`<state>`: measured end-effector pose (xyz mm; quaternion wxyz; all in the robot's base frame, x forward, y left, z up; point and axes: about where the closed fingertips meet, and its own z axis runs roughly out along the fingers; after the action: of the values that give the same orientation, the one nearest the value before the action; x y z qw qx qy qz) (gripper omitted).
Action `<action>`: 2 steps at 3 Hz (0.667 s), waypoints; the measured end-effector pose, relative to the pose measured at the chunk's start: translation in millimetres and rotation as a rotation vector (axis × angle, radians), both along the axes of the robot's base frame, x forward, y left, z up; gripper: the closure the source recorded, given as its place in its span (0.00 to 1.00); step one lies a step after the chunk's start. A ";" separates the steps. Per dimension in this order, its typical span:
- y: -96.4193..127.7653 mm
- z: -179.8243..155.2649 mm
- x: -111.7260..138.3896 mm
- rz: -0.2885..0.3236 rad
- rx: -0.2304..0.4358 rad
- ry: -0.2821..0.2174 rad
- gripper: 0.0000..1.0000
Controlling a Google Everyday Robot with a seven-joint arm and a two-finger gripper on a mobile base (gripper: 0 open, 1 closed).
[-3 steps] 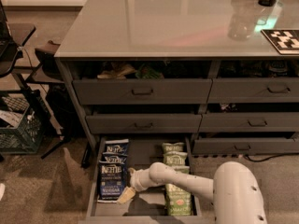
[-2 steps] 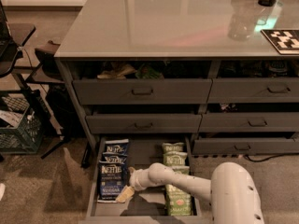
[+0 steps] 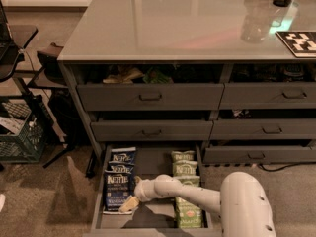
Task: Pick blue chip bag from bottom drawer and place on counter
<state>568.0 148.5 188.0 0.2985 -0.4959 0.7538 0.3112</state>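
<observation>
The bottom drawer [image 3: 153, 160] is pulled open at the lower middle. Up to three dark blue chip bags [image 3: 118, 181] lie in a column along its left side; light green bags [image 3: 183, 181] lie in a column on its right. My white arm reaches in from the lower right, and the gripper [image 3: 127, 204] hangs over the near end of the blue column, at the lowest blue bag's bottom right corner. The counter [image 3: 163, 23] is the glossy light-grey top above.
A clear bottle [image 3: 256, 21] and a black-and-white marker card [image 3: 298, 43] sit on the counter's right side. The upper drawers stand partly open with items inside. A green crate [image 3: 19, 132] and a dark chair stand at the left on the carpet.
The arm and gripper have shifted very slightly left over the blue bags. The bags have not moved.
</observation>
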 end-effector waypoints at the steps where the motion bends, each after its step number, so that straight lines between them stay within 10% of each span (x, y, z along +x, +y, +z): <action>1: 10.8 -2.0 -3.9 0.013 0.011 0.005 0.00; 2: 25.3 -8.5 -8.7 0.039 0.016 0.023 0.00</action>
<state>559.2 173.8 179.5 0.2873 -0.5045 0.7450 0.3286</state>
